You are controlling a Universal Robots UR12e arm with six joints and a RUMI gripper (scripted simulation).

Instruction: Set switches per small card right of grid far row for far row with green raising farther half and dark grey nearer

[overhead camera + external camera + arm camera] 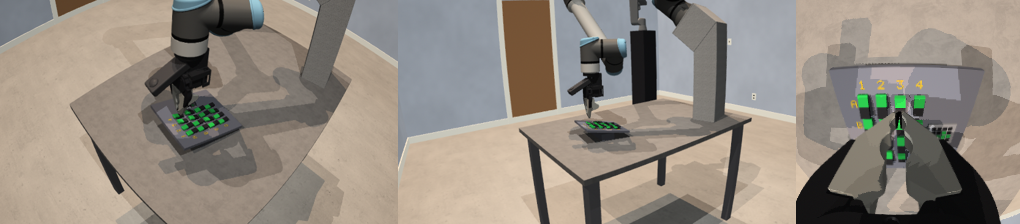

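On the grey panel (pixel 228 120), green-and-black switches (pixel 200 117) form a grid.

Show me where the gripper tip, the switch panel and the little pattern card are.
gripper (pixel 899 116), wrist view, shut fingertips over column 3.
switch panel (pixel 228 120), top view, bare grey corner.
pattern card (pixel 942 132), wrist view, middle of the small squares.
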